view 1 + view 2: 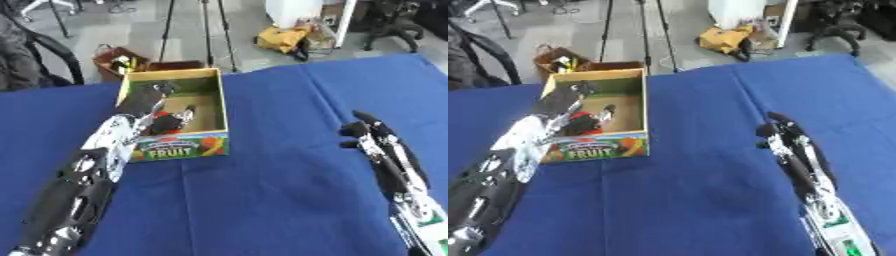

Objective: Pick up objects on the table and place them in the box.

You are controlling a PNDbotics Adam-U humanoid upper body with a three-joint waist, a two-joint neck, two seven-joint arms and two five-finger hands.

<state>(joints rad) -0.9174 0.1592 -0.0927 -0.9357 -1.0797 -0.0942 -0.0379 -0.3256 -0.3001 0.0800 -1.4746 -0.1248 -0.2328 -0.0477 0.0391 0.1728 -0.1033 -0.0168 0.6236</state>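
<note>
So my left hand is reaching in over the near-left wall of the box, which sits toward the far-left part of the blue tablecloth, close to the far edge. It's an open cardboard fruit box, yellow rim, colourful "FRUIT" print on the wall facing me. My left hand is down inside it, and there's something red right by my fingers near the box's front-left corner. Honestly can't make out what that thing is, and I can't tell if my fingers are curled round it or just resting beside it, the arm covers too much. Rest of the box floor looks brownish and bare toward the far side.

My right hand is hanging out over the right half of the cloth, well apart from the box, fingers straight-ish and relaxed, pointing away from me, holding nothing. Forearm runs back to the near-right corner.

I don't see any loose items lying on the cloth around the box, just blue fabric with a few fold creases
</note>
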